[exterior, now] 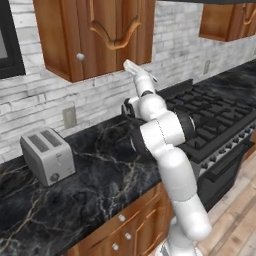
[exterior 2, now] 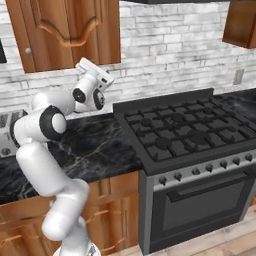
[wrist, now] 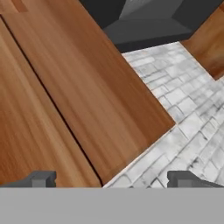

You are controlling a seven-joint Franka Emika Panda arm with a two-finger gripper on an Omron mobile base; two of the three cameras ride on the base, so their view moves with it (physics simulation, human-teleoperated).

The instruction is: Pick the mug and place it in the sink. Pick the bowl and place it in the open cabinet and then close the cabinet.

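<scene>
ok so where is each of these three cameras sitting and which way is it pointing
Left base view: behind the arm's left, looking forward and down at the toaster, counter and cabinet; the arm rises lower right.
Right base view: behind its right, over the stove; the arm rises lower left.
Hand view: on the hand, looking at the cabinet's lower corner; finger tips at bottom, jaws apart.
Both base views share cabinet, stove, counter.

both base views look down from behind the arm, sharing the cabinet [exterior: 95, 35]; hand view faces it closely.
</scene>
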